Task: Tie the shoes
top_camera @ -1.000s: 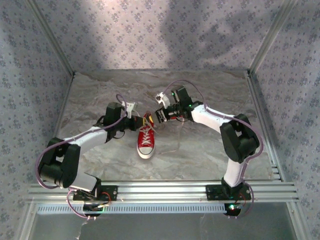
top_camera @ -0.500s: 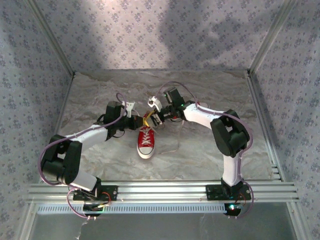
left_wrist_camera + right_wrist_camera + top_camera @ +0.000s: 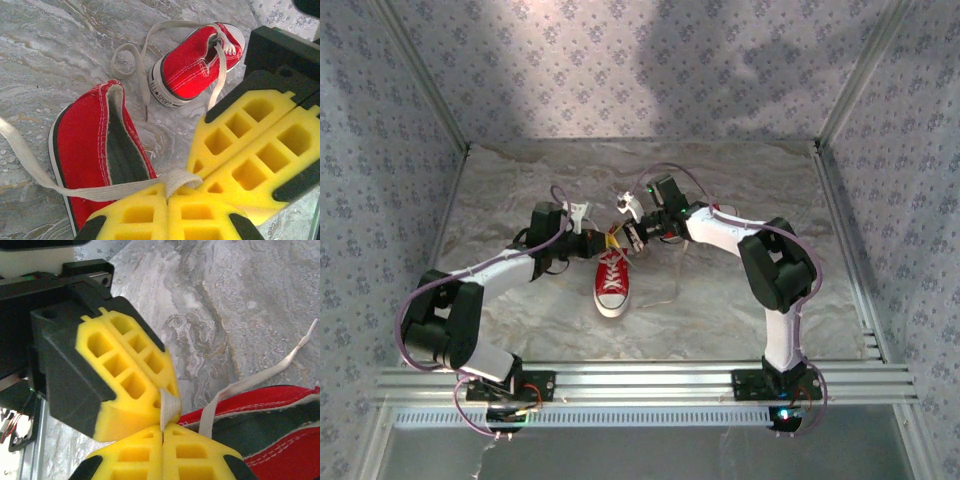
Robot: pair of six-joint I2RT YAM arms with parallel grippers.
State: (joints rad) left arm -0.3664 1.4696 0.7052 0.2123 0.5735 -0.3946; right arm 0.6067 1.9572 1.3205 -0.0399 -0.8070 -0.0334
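Observation:
One red shoe point(image 3: 611, 282) lies mid-table with its white toe cap toward the arms. My left gripper point(image 3: 592, 243) and right gripper point(image 3: 625, 233) meet tip to tip over its heel opening. In the left wrist view the left gripper point(image 3: 169, 192) is shut on a folded bit of white lace point(image 3: 184, 178) running across the near shoe point(image 3: 92, 155); a second shoe point(image 3: 195, 62) lies farther off with loose laces. In the right wrist view the right gripper point(image 3: 162, 429) is shut on a lace fold point(image 3: 168, 409) beside the shoe's collar point(image 3: 280, 440).
The marble-patterned table point(image 3: 740, 180) is boxed in by patterned walls and an aluminium rail point(image 3: 640, 380) at the near edge. A loose lace end point(image 3: 675, 280) trails on the table right of the shoe. The other arm's yellow fingers point(image 3: 250, 135) crowd the left wrist view.
My right gripper swung left to meet the left gripper above the shoe and shut on the lace. The left gripper stayed shut and barely moved.

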